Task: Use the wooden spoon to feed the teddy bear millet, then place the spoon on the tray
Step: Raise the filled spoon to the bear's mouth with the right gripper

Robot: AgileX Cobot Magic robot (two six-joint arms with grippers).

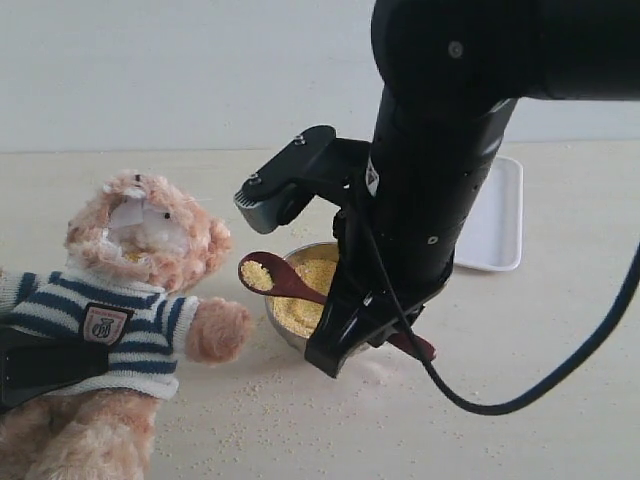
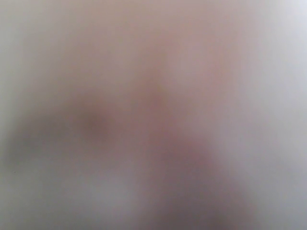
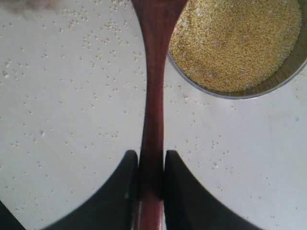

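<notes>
The teddy bear (image 1: 150,235) in its striped sweater leans at the left. My left gripper (image 1: 40,365) shows as a black finger laid across its body, shut on it; the left wrist view is only a pinkish blur. My right gripper (image 1: 368,322) (image 3: 151,167) is shut on the slim handle of the wooden spoon (image 1: 290,283) (image 3: 153,96). The spoon's bowl carries a small heap of millet and hangs a short way from the bear's cheek. More millet (image 1: 312,295) (image 3: 235,38) fills the silver metal bowl (image 1: 280,325) (image 3: 268,82) under the arm. The white tray (image 1: 495,215) lies at the back right.
Stray grains (image 1: 270,395) are scattered over the pale tabletop around the metal bowl and in front of the bear. The right arm's black cable (image 1: 560,375) loops down at the right. The big black arm hides part of the metal bowl and of the tray.
</notes>
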